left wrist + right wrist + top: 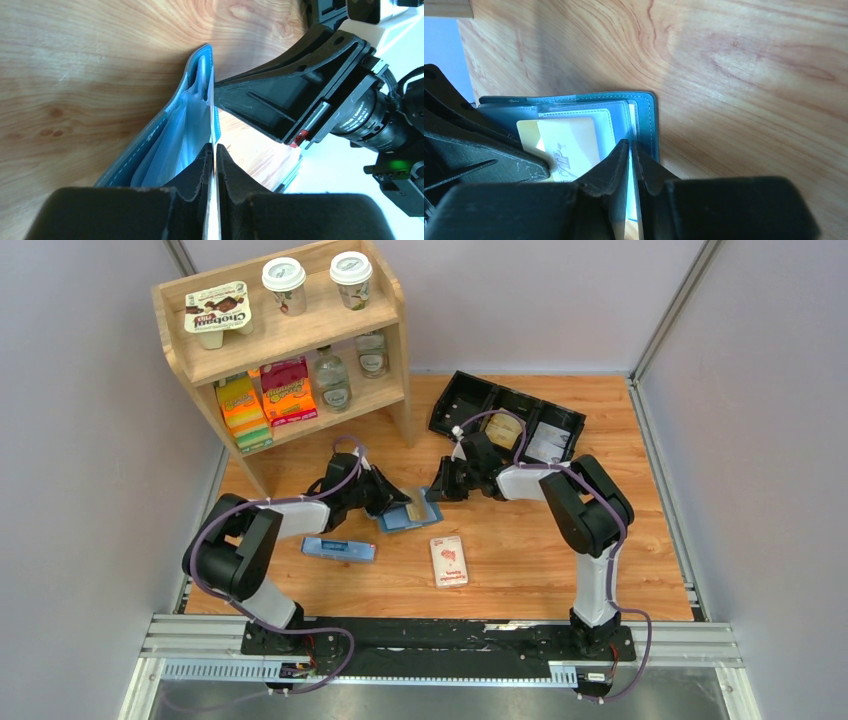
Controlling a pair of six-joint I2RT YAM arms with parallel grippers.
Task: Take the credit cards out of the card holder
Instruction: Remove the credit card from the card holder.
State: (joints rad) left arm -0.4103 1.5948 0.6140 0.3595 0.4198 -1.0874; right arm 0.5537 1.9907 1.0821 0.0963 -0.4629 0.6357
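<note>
The left pincer (215,148) covers one corner of the tan-gold card (569,142) and part of its print; the right pincer (630,150) hides the card holder's (647,117) near edge.

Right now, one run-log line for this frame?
left tool: shut on tan-gold card | right tool: shut on card holder edge | tan-gold card: in slot, partly showing
</note>
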